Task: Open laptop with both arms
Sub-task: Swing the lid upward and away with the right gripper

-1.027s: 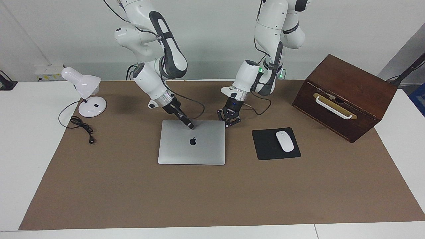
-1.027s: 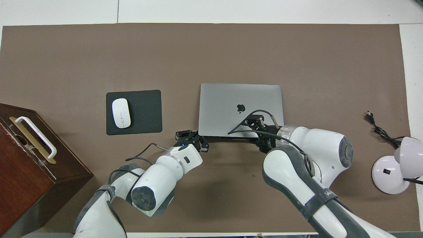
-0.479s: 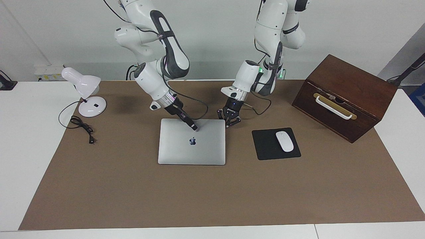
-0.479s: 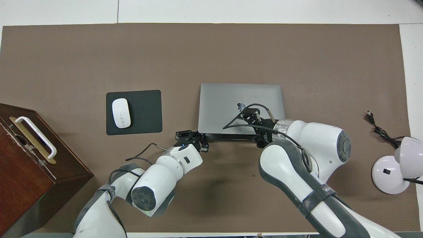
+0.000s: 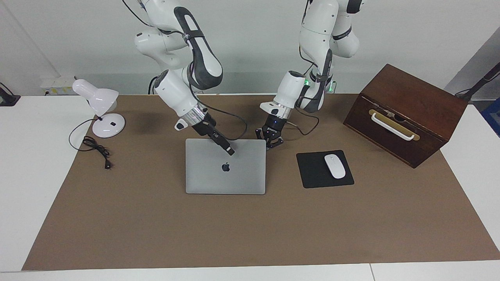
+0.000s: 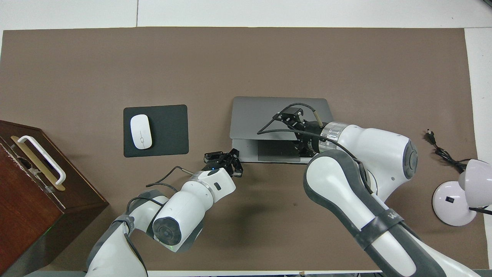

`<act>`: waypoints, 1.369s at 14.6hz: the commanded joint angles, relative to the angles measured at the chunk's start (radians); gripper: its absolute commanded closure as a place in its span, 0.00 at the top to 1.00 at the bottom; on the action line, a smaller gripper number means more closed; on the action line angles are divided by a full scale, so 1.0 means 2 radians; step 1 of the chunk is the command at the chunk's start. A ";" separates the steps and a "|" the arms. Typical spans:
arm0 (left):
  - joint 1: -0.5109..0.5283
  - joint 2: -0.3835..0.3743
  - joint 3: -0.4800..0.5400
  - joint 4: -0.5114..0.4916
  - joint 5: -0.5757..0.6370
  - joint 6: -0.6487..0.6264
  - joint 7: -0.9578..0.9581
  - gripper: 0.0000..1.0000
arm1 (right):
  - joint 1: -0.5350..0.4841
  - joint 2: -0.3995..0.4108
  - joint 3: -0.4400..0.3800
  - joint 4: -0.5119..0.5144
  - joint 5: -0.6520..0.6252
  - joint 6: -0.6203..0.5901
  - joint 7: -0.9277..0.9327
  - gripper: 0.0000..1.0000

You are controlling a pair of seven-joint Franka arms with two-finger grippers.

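We see 1 silver-grey laptop [image 5: 225,168] near the middle of the brown mat [image 5: 250,230], its long axis running from the left arm's end of the table toward the right arm's end. Its lid carries a dark apple logo [image 5: 225,167], the only mark we can read; no other writing is legible. The lid is partly raised: in the overhead view the edge nearer the robots is lifted and a strip of the base with the grey trackpad [image 6: 278,151] shows beneath it, so the hinge lies along the edge farther from the robots. The right gripper [image 5: 230,150] is over the lid just nearer the robots than the logo; we cannot tell how its fingers stand. The left gripper [image 5: 270,142] sits at the laptop's corner nearest the robots on the left arm's end, fingers spread wide and holding nothing. Beside the laptop toward the left arm's end lies 1 black mouse pad [image 5: 312,173] with 1 white mouse [image 5: 334,166] on it, then 1 dark wooden box [image 5: 406,113] with a white handle. Toward the right arm's end stands 1 white desk lamp [image 5: 100,111] with its black cord [image 5: 95,150].
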 commanded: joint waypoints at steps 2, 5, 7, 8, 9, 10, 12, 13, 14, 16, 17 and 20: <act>-0.008 0.037 0.003 0.011 -0.002 0.004 0.006 0.00 | -0.022 0.028 0.002 0.050 0.005 0.013 -0.031 0.81; -0.008 0.037 0.003 0.011 -0.002 0.004 0.006 0.00 | -0.024 0.035 0.001 0.064 0.003 0.014 -0.045 0.81; -0.008 0.037 0.003 0.011 -0.002 0.004 0.006 0.00 | -0.029 0.039 -0.001 0.077 0.003 0.014 -0.067 0.81; -0.008 0.037 0.003 0.011 -0.002 0.004 0.006 0.00 | -0.035 0.042 -0.001 0.084 0.003 0.014 -0.077 0.81; -0.008 0.037 0.003 0.011 -0.002 0.004 0.006 0.00 | -0.037 0.046 -0.001 0.091 0.002 0.013 -0.088 0.81; -0.008 0.037 0.003 0.011 -0.002 0.004 0.006 0.00 | -0.040 0.048 -0.001 0.097 0.002 0.013 -0.097 0.81; -0.008 0.037 0.003 0.011 -0.002 0.004 0.006 0.00 | -0.045 0.050 -0.001 0.106 0.002 0.013 -0.105 0.81; -0.008 0.037 0.003 0.011 -0.002 0.003 0.006 0.00 | -0.045 0.054 -0.001 0.113 0.002 0.013 -0.105 0.81; -0.008 0.037 0.003 0.011 -0.002 0.004 0.006 0.00 | -0.045 0.058 -0.001 0.119 0.002 0.013 -0.105 0.81; -0.008 0.037 0.003 0.011 -0.001 0.004 0.006 0.00 | -0.046 0.060 -0.001 0.128 0.002 0.013 -0.105 0.81; -0.008 0.037 0.003 0.011 -0.002 0.004 0.006 0.00 | -0.046 0.061 -0.001 0.133 0.001 0.013 -0.107 0.81; -0.008 0.037 0.003 0.011 -0.002 0.004 0.011 0.00 | -0.052 0.071 -0.001 0.150 -0.014 0.012 -0.106 0.81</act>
